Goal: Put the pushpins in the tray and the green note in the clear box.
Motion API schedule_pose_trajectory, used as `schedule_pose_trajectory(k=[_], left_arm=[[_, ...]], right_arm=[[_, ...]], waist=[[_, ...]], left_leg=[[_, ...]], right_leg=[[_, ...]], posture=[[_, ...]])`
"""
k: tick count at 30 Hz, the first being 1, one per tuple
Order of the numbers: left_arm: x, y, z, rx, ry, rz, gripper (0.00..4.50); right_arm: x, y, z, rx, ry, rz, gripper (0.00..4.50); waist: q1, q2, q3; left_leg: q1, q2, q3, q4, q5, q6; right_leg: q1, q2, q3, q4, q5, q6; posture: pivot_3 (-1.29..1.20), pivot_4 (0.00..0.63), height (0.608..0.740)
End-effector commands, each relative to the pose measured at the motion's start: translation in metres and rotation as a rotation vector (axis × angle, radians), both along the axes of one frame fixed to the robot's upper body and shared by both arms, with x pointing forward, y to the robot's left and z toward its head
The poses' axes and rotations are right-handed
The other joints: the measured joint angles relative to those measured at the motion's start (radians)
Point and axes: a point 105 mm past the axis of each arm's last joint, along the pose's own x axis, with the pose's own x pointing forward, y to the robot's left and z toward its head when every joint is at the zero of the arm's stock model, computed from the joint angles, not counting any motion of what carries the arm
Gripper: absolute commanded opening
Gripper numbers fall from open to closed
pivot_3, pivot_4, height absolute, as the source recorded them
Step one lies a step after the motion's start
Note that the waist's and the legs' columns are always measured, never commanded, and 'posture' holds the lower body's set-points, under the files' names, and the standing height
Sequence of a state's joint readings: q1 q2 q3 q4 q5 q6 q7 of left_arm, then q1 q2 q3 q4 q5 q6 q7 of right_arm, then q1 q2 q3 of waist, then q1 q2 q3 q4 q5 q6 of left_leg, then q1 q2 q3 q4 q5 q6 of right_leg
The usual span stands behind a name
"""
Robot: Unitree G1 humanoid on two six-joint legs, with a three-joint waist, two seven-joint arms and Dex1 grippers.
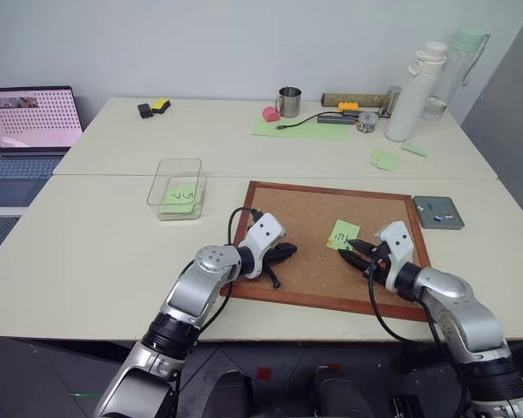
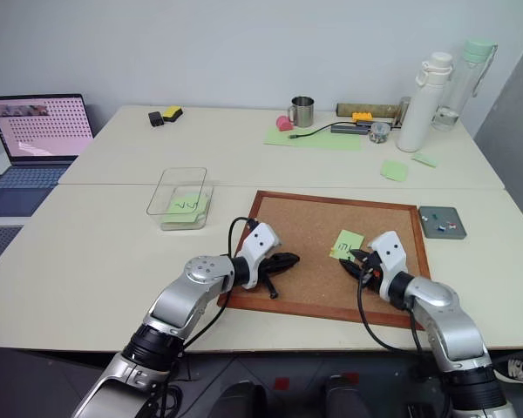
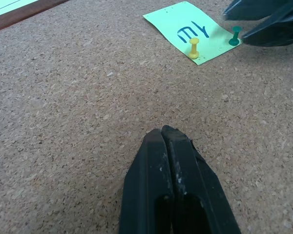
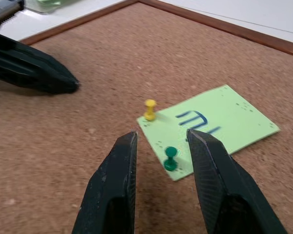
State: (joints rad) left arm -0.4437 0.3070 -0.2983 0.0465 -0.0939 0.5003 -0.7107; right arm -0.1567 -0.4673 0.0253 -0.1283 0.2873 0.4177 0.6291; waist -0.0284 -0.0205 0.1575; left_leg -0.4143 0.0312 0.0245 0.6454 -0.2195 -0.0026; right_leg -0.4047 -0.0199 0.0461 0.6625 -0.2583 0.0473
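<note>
The green note [image 4: 212, 126], with a dark handwritten mark, lies on the cork board [image 1: 296, 218], held by two pushpins. One is yellow [image 4: 149, 109] and one dark green [image 4: 170, 159]. My right gripper [image 4: 161, 139] is open at the note's near corner, and the dark green pin stands just ahead of the gap between its fingers. My left gripper [image 3: 162, 134] is shut and empty, low over the board to the left of the note. The grey tray [image 1: 423, 219] sits right of the board with a few small pins in it. The clear box [image 1: 176, 187] stands left of the board with a green note inside.
A laptop [image 1: 30, 122] is at the far left. At the back of the table stand a metal cup [image 1: 288, 102], a large green sheet [image 1: 301, 129], two tall bottles [image 1: 414, 91] and loose pale green notes [image 1: 384, 159]. A cable runs over the sheet.
</note>
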Motion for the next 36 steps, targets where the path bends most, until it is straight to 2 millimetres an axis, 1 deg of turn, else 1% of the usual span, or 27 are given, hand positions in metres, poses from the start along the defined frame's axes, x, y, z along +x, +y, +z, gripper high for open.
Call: schedule_pose_trajectory(k=[1, 5, 7, 8, 12, 14, 17, 20, 25, 29, 31, 34, 35, 36], left_arm=[[-0.001, 0.007, -0.016, 0.046, 0.05, 0.019, 0.0], [-0.002, 0.008, -0.016, 0.048, 0.05, 0.022, 0.0], [-0.002, 0.009, -0.016, 0.049, 0.049, 0.023, 0.0], [-0.002, 0.009, -0.016, 0.048, 0.049, 0.024, 0.0], [-0.002, 0.01, -0.016, 0.048, 0.047, 0.03, 0.0], [-0.002, 0.01, -0.016, 0.049, 0.047, 0.032, 0.0], [-0.001, 0.011, -0.016, 0.052, 0.045, 0.036, 0.0], [-0.001, 0.011, -0.017, 0.052, 0.044, 0.039, 0.0], [-0.001, 0.011, -0.017, 0.05, 0.047, 0.04, 0.0], [-0.002, 0.011, -0.019, 0.058, 0.048, 0.032, 0.0], [-0.002, 0.011, -0.019, 0.063, 0.047, 0.027, 0.0], [0.0, 0.013, -0.018, 0.065, 0.047, 0.027, 0.0], [0.0, 0.014, -0.018, 0.067, 0.045, 0.027, 0.0], [0.001, 0.014, -0.018, 0.067, 0.045, 0.028, 0.0]], right_arm=[[0.005, 0.003, 0.01, 0.01, -0.052, 0.002, 1.66], [0.007, 0.007, 0.008, 0.056, -0.034, -0.006, 1.66], [0.009, 0.007, 0.009, 0.08, -0.037, -0.025, 1.3], [0.01, 0.007, 0.009, 0.085, -0.038, -0.031, 1.21], [0.011, 0.003, 0.005, 0.054, -0.037, -0.043, 0.3], [0.011, 0.001, 0.004, 0.047, -0.039, -0.05, 0.01], [0.011, -0.001, 0.007, 0.051, -0.044, -0.053, 0.01], [0.01, 0.0, 0.015, 0.077, -0.063, -0.055, 0.01], [0.008, 0.007, 0.049, 0.211, -0.117, -0.057, 0.01], [0.006, 0.007, 0.065, 0.231, -0.142, -0.068, 0.01], [0.007, 0.004, 0.072, 0.247, -0.156, -0.09, 0.01], [0.013, -0.008, 0.081, 0.262, -0.178, -0.145, 0.01], [0.016, -0.014, 0.084, 0.26, -0.187, -0.171, 0.01], [0.021, -0.024, 0.085, 0.249, -0.199, -0.222, 0.01]], waist=[[0.0, 0.0, 0.0], [0.0, 0.0, 0.0], [0.0, 0.0, 0.0], [0.0, 0.0, 0.0], [0.0, 0.0, 0.0], [0.0, 0.0, 0.0], [0.0, 0.0, 0.0], [0.0, 0.0, 0.0], [0.0, 0.0, 0.0], [-0.001, 0.0, 0.0], [-0.001, 0.0, 0.0], [-0.001, 0.0, 0.0], [-0.001, 0.0, 0.0], [-0.001, 0.0, 0.0]], left_leg=[[0.0, 0.0, 0.0, 0.0, 0.0, 0.0], [0.0, 0.0, 0.0, 0.0, 0.0, 0.0], [0.0, 0.0, 0.0, 0.0, 0.0, 0.0], [0.0, 0.0, 0.0, 0.0, 0.0, 0.0], [0.0, 0.0, 0.0, 0.0, 0.0, 0.0], [0.0, 0.0, 0.0, 0.0, 0.0, 0.0], [0.0, 0.0, 0.0, 0.0, 0.0, 0.0], [0.0, 0.0, 0.0, 0.0, 0.0, 0.0], [0.0, 0.0, 0.0, 0.0, 0.0, 0.0], [0.0, 0.0, -0.001, 0.0, 0.0, 0.0], [0.0, 0.0, -0.001, 0.0, 0.0, 0.0], [0.0, 0.0, -0.001, 0.0, 0.0, 0.0], [0.0, 0.0, -0.001, 0.0, 0.0, 0.0], [0.0, 0.0, 0.0, 0.0, 0.0, 0.0]], right_leg=[[0.0, 0.0, 0.0, 0.0, 0.0, 0.0], [0.0, 0.0, 0.0, 0.0, 0.0, 0.0], [0.0, 0.0, 0.0, 0.0, 0.0, 0.0], [0.0, 0.0, 0.0, 0.0, 0.0, 0.0], [0.0, 0.0, 0.0, 0.0, 0.0, 0.0], [0.0, 0.0, 0.0, 0.0, 0.0, 0.0], [0.0, 0.0, 0.0, 0.0, 0.0, 0.0], [0.0, 0.0, 0.0, 0.0, 0.0, 0.0], [0.0, 0.0, 0.0, 0.0, 0.0, 0.0], [0.0, 0.0, 0.0, 0.0, 0.0, 0.0], [0.0, 0.0, 0.0, 0.0, 0.0, 0.0], [0.0, 0.0, 0.0, 0.0, 0.0, -0.001], [0.0, 0.0, 0.0, 0.0, 0.0, -0.001], [0.0, 0.0, 0.0, 0.0, 0.0, -0.001]], posture=[[0.0, 0.15, 0.74], [0.0, 0.15, 0.74], [0.0, 0.15, 0.74], [0.0, 0.15, 0.74], [0.0, 0.15, 0.74], [0.0, 0.15, 0.74], [0.0, 0.15, 0.74], [0.0, 0.15, 0.74], [0.0, 0.15, 0.74], [0.0, 0.15, 0.74], [0.0, 0.15, 0.74], [0.0, 0.15, 0.74], [0.0, 0.15, 0.74], [0.0, 0.15, 0.74]])
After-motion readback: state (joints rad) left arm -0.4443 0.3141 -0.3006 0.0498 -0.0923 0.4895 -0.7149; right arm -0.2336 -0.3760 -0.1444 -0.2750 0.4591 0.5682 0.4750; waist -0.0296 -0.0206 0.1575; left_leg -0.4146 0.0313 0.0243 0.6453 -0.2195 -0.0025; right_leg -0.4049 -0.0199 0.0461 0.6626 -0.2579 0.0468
